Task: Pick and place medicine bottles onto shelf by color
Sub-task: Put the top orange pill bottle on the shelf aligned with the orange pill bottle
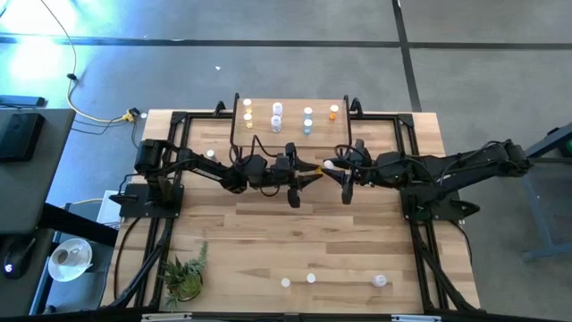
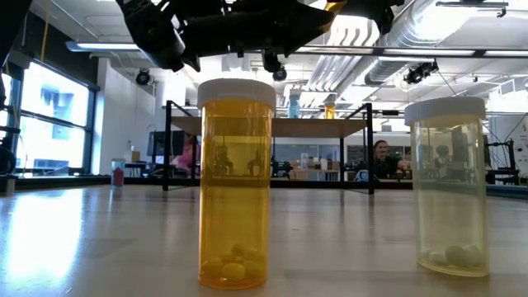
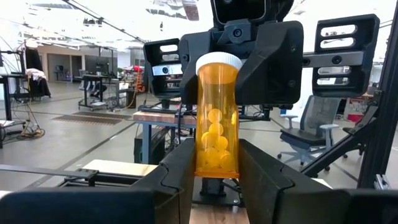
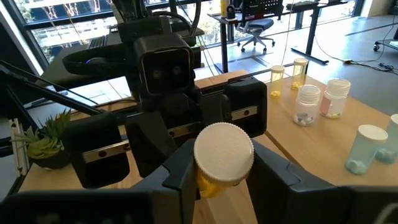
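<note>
Orange bottle [image 3: 217,115] was mid-table in front of the shelf [image 1: 290,105], off the tabletop, pinched at its base by the left gripper [image 3: 217,174]. Right gripper [image 4: 222,165] faced it, fingers around the white cap [image 4: 224,153], seemingly touching. Other bottles stood on the shelf.

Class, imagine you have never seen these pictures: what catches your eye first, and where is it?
Mid-table, the two arms meet: the left hand and right hand both grip one orange medicine bottle with a white cap. Behind them, the shelf carries small bottles in rows. In the low view, a big orange bottle and a pale bottle stand on the table.
</note>
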`<state>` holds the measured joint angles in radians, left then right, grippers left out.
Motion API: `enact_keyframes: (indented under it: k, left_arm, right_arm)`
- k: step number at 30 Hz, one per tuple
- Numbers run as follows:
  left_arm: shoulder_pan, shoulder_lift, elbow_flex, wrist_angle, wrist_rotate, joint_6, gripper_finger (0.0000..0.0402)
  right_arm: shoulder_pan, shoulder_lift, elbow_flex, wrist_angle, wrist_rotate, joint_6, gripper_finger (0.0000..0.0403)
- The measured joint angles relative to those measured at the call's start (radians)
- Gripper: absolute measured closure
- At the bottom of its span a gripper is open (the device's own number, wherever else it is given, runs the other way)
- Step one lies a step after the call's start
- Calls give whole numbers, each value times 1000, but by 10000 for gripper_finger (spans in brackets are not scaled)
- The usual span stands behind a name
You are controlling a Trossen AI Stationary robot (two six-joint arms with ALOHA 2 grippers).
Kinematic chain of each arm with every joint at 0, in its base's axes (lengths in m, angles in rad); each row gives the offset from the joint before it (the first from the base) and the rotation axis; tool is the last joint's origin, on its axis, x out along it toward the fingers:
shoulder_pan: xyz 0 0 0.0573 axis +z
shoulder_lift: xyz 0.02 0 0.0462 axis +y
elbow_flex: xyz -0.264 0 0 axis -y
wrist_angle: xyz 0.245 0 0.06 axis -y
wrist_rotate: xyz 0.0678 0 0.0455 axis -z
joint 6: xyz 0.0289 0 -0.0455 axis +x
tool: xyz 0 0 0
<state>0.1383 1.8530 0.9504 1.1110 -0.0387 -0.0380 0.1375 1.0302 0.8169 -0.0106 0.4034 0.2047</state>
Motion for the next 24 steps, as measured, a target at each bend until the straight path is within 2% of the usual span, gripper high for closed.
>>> enact_keyframes:
  k: [8, 17, 24]
  left_arm:
    - [0, 0, 0, -3, 0, 5, 278]
    - [0, -6, 0, -57, -17, 76, 210]
    - [19, -113, -1, -232, -56, 150, 189]
  right_arm:
    - [0, -1, 0, -9, 5, -4, 301]
    - [0, -5, 0, -13, 24, -35, 301]
    - [-1, -15, -1, -16, 120, -112, 301]
